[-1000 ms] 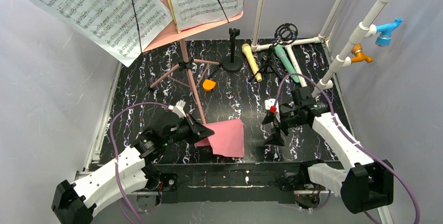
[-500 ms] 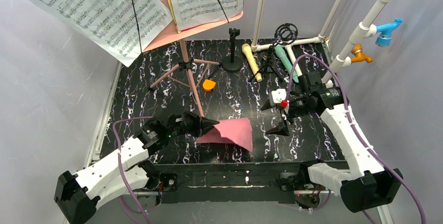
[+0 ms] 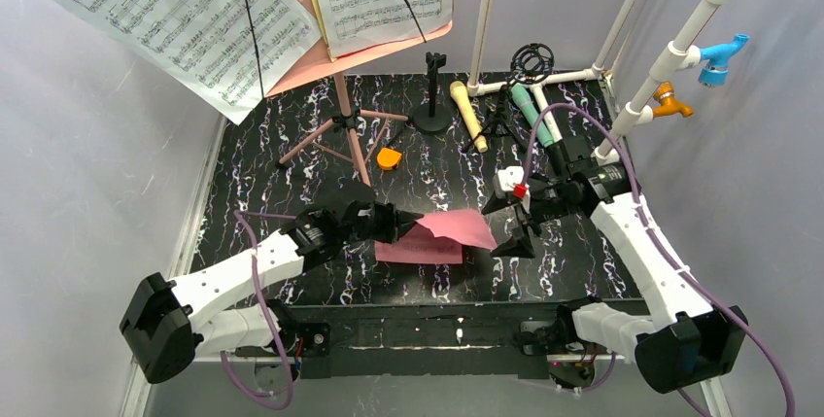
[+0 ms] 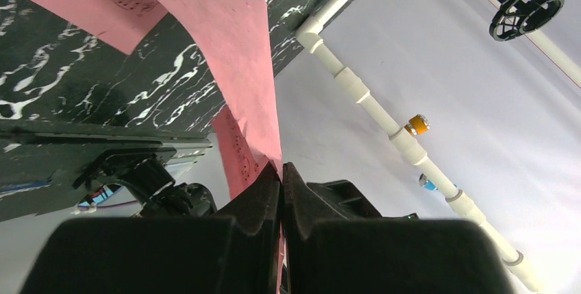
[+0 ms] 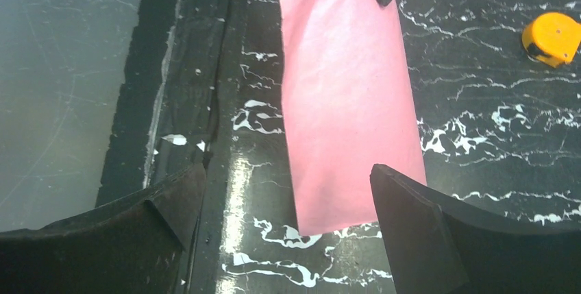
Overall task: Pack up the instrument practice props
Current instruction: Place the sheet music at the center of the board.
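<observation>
My left gripper [image 3: 413, 221] is shut on one edge of a pink music sheet [image 3: 464, 228] near the table's front middle. The sheet curls over itself, its lower part lying on the black marbled table [image 3: 272, 174]. In the left wrist view the sheet [image 4: 233, 47] rises from the pinched fingertips [image 4: 281, 170]. My right gripper [image 3: 501, 227] stands open at the sheet's free end; from its wrist the sheet [image 5: 349, 102] hangs between the wide jaws [image 5: 286, 170]. The pink board [image 3: 379, 57] on pink tripod legs [image 3: 340, 130] carries white sheets [image 3: 185, 18]. Beige [image 3: 468, 116] and teal [image 3: 534, 118] microphones lie behind.
An orange tape measure [image 3: 389, 158] sits by the tripod legs. A black microphone stand [image 3: 432, 96] and a black ring holder [image 3: 525, 62] stand at the back. The white pipe frame [image 3: 670, 57] with blue and orange fittings lines the back right.
My left gripper has carried the pink sheet's edge to the right, folding it over itself. The right gripper has shifted slightly toward the sheet's free end, still open.
</observation>
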{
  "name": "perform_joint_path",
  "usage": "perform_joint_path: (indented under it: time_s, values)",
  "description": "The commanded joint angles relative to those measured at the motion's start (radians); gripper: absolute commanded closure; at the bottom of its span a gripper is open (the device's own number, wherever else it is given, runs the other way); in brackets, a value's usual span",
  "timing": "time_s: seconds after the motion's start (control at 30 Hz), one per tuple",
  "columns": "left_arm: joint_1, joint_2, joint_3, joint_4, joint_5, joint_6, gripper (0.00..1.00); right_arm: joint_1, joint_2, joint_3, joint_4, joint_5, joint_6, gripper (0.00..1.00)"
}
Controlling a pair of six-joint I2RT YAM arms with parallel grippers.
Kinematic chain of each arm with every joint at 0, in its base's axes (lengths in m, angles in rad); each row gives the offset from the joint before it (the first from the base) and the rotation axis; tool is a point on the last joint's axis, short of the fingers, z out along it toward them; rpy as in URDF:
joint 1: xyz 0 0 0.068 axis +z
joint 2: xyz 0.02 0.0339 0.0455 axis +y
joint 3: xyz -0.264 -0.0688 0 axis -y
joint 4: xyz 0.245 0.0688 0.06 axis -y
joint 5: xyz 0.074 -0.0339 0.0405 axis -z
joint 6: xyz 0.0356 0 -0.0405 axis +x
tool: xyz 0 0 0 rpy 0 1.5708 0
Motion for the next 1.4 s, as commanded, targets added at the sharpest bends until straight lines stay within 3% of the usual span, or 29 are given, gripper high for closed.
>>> perform_joint_path:
  time_s: [0.0,0.37,0.53,0.73,0.8,0.87,0.9,0.93,1.0,1.1,1.37]
  values:
    - [-0.024,0.042,0.058,0.061,-0.05,-0.074,1.0,0.023,-0.014,-0.032,0.198,0.086,0.171,0.0]
    - [-0.042,0.092,0.056,0.11,-0.109,-0.144,1.0,0.088,0.002,-0.061,0.238,0.1,0.174,0.0]
    - [-0.049,0.134,0.072,0.159,-0.09,-0.149,1.0,0.11,0.01,-0.088,0.348,0.202,0.247,0.0]
    - [-0.054,0.133,0.056,0.168,-0.085,-0.149,1.0,0.114,0.011,-0.089,0.463,0.307,0.35,0.25]
    - [-0.055,0.121,0.046,0.167,-0.095,-0.147,1.0,0.114,0.008,-0.09,0.469,0.311,0.356,0.43]
    - [-0.055,0.109,0.038,0.169,-0.104,-0.144,1.0,0.114,0.006,-0.095,0.479,0.308,0.369,0.78]
    - [-0.054,0.103,0.033,0.171,-0.106,-0.142,1.0,0.114,0.006,-0.099,0.483,0.308,0.375,0.89]
    - [-0.054,0.098,0.028,0.174,-0.105,-0.14,0.98,0.114,0.006,-0.101,0.487,0.308,0.381,0.99]
    - [-0.054,0.086,0.014,0.186,-0.101,-0.133,0.87,0.113,0.006,-0.103,0.491,0.316,0.396,0.99]
    - [-0.054,0.055,-0.024,0.195,-0.098,-0.119,0.81,0.103,0.001,-0.098,0.496,0.325,0.418,0.99]
    - [-0.051,-0.123,-0.156,0.199,-0.145,0.02,0.22,0.059,-0.025,-0.059,0.406,0.402,0.379,0.99]
